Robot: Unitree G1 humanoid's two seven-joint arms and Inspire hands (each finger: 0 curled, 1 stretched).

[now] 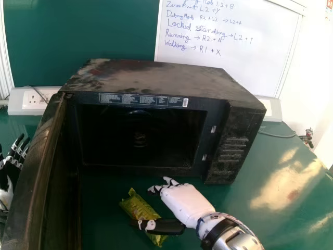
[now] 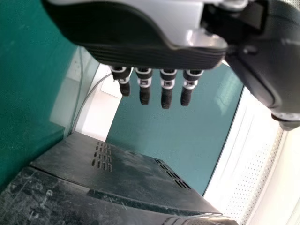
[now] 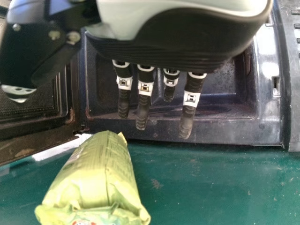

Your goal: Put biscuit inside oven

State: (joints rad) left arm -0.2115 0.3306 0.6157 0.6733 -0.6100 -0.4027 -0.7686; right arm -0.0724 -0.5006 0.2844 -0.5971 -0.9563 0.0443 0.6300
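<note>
1. a biscuit packet (image 1: 132, 204), wrapped in green and yellow, lies on the green table (image 1: 294, 151), outside the oven and just in front of its opening.
2. the robot's right hand (image 1: 188, 202) hovers by the packet, palm down, its fingers straight and slightly apart, reaching toward the oven. its thumb (image 1: 169, 226) stretches across the packet in the head view; whether the two touch, one cannot tell. nothing is pinched between thumb and fingers.
3. the robot's left hand (image 1: 5, 197) is at the head view's left edge, beyond the open door, fingers extended and spread a little.
4. the black oven (image 1: 156, 78), its top dusty and scuffed, stands on the table with its door (image 1: 32, 174) swung wide on the robot's left.
5. behind it, a whiteboard (image 1: 221, 73) carries handwriting in blue, near a white wall socket (image 1: 41, 98) on the left.
</note>
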